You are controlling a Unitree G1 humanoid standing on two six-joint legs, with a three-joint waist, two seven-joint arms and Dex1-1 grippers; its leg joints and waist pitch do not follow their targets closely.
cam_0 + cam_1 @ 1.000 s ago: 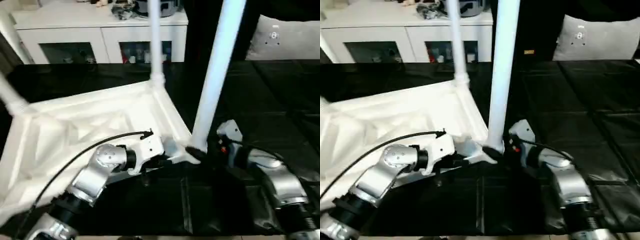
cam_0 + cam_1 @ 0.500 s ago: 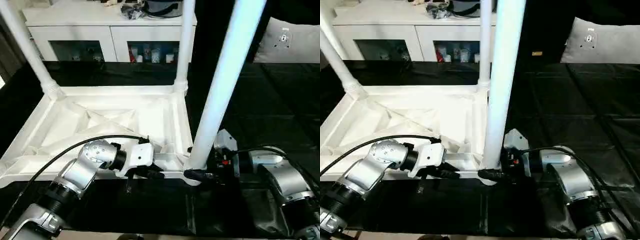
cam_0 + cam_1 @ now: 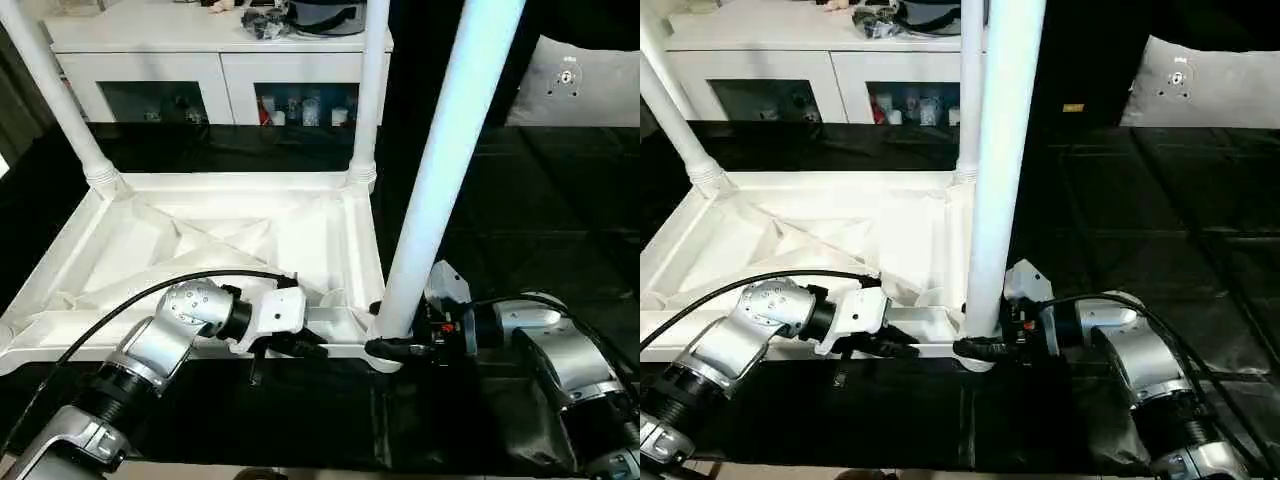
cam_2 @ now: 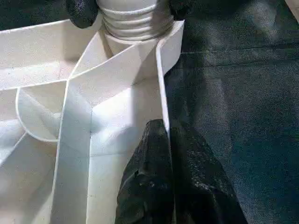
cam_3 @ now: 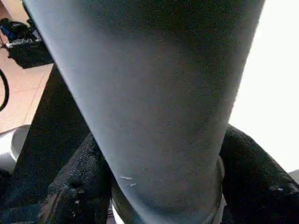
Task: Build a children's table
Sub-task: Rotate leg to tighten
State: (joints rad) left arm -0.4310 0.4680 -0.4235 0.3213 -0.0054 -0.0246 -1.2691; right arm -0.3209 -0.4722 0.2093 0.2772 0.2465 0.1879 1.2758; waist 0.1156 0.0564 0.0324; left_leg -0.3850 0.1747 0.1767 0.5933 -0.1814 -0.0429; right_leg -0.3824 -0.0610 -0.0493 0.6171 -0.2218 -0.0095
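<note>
The children's table (image 3: pixel 230 182) lies upside down on the black mat, ribbed underside up. Two far legs (image 3: pixel 372 90) stand in its back corners. A third leg (image 3: pixel 440 170) rises from the near right corner socket. My left gripper (image 3: pixel 310 348) is shut on the thin near rim wall (image 4: pixel 163 93), one finger (image 4: pixel 145 177) on each side of it. My right gripper (image 3: pixel 385 347) reaches in from the right at the base of the near right leg (image 5: pixel 154 93). Its black fingers (image 5: pixel 74 186) press against both sides of the leg just above the socket.
A white cabinet (image 3: pixel 220 60) with glass doors stands behind the table. A grey panel (image 3: pixel 585 80) lies at the far right. The black mat (image 3: pixel 520 200) stretches out to the right of the table.
The whole picture has shifted and levelled as the head moved. My right gripper's fingers have closed in on the base of the near right leg. The left gripper keeps its hold on the rim.
</note>
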